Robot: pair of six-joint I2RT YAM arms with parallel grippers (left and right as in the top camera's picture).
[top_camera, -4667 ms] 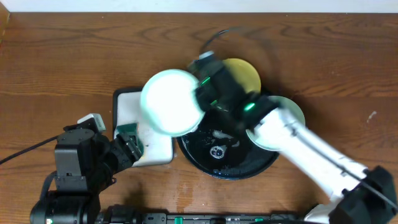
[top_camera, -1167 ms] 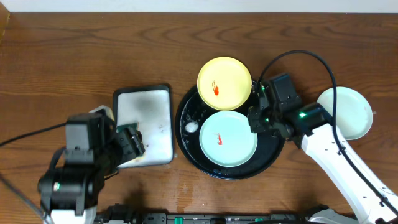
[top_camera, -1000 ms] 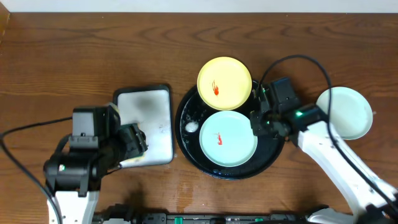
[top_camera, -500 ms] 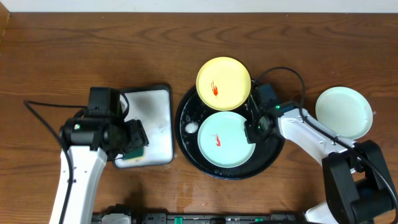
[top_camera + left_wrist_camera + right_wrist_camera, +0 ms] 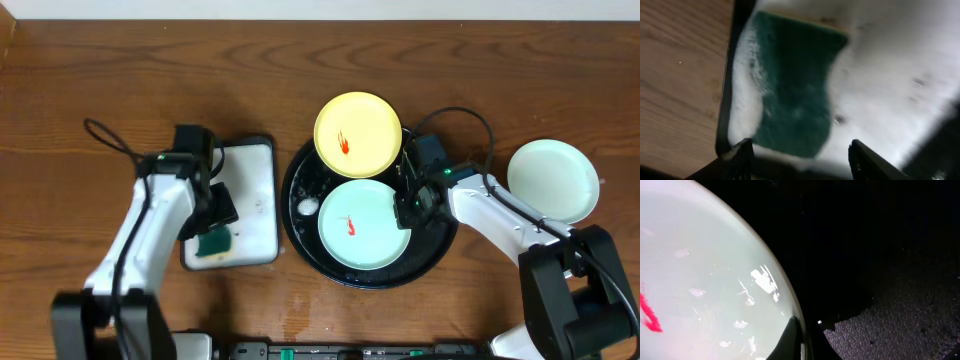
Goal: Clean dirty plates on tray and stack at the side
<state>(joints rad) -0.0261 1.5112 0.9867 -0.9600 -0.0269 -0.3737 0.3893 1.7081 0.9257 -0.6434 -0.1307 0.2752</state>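
A pale mint plate [image 5: 365, 222] with a red smear lies in the black round tray [image 5: 300, 235]. A yellow plate [image 5: 358, 133] with a red smear rests on the tray's far rim. A second mint plate [image 5: 553, 180] without smears lies on the table at the right. My right gripper [image 5: 408, 205] is shut on the right rim of the smeared mint plate [image 5: 705, 280]; in the right wrist view one finger [image 5: 792, 337] lies on the rim above the black tray [image 5: 880, 255]. My left gripper [image 5: 215, 208] is open and empty over a green sponge [image 5: 795, 95].
The sponge [image 5: 212, 243] lies in foam at the near left corner of a white rectangular black-rimmed tray [image 5: 250, 190], left of the round tray. A blob of foam [image 5: 307, 205] sits on the round tray's left side. Cables trail from both arms.
My left arm has come down over the white tray, and the sponge lies below its open jaws. My right gripper moved onto the smeared mint plate's right rim and has stayed there.
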